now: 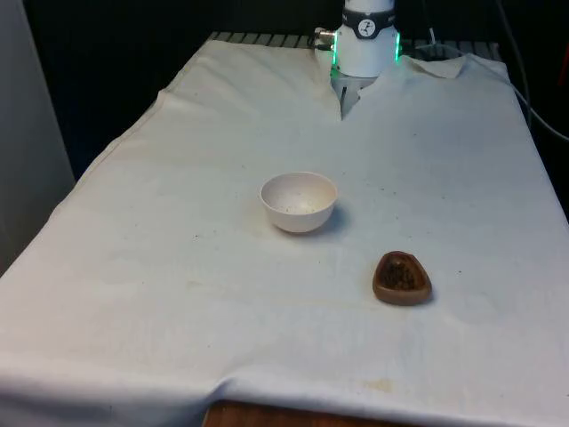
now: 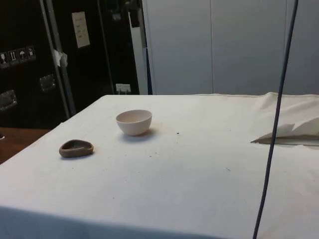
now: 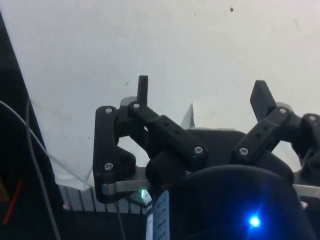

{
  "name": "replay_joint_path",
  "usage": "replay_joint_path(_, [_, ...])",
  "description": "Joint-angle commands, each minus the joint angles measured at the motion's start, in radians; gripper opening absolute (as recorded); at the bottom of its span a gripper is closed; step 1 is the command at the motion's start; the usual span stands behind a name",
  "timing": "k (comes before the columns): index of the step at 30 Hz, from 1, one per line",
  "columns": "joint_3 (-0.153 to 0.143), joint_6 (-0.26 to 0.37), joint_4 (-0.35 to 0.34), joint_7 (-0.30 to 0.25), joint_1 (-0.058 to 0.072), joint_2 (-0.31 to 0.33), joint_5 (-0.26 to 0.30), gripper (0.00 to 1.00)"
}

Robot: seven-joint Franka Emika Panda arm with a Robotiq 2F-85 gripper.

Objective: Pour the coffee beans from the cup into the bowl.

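A white bowl (image 1: 299, 202) stands near the middle of the table; in the side view the bowl (image 2: 134, 121) sits left of centre. A small brown cup (image 1: 402, 277) with dark coffee beans in it rests nearer the front edge, towards the front view's right. In the side view the cup (image 2: 76, 148) lies left of the bowl and apart from it. My gripper (image 3: 202, 92) is open high over the white cloth, with nothing between its fingers (image 3: 143, 87). Neither the bowl nor the cup is near the fingers.
The robot base (image 1: 366, 40) stands at the table's far end, where the cloth is slit and folded (image 2: 289, 132). A black cable (image 2: 274, 124) hangs down across the side view's right. The cloth (image 1: 178, 294) covers the table except for a strip at the far end.
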Motion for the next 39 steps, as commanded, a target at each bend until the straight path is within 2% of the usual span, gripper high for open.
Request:
replay_joint_path(1, [0.000,0.000,0.017,-0.001,0.000,0.018,0.000,1.00])
replay_joint_path(5, [0.000,0.001,0.035,0.000,0.000,0.036,0.000,1.00])
replay_joint_path(13, [0.002,0.058,0.070,0.002,0.001,0.094,0.001,1.00])
replay_joint_path(14, [0.002,0.052,0.059,0.000,0.000,0.082,0.000,1.00])
replay_joint_path(22, [0.010,0.118,0.105,0.006,0.002,0.156,0.000,1.00])
replay_joint_path(23, [0.010,0.110,0.101,0.002,0.001,0.149,0.000,1.00])
replay_joint_path(24, [0.011,0.133,0.109,0.006,0.003,0.170,0.000,1.00])
replay_joint_path(28, [0.016,0.156,0.115,0.013,0.008,0.194,-0.003,1.00])
replay_joint_path(31, [0.024,0.167,0.127,0.020,0.008,0.215,-0.004,1.00])
replay_joint_path(32, [0.025,0.170,0.116,0.013,0.004,0.205,0.000,1.00])
replay_joint_path(39, [0.042,0.178,0.211,0.035,0.014,0.307,-0.004,1.00])
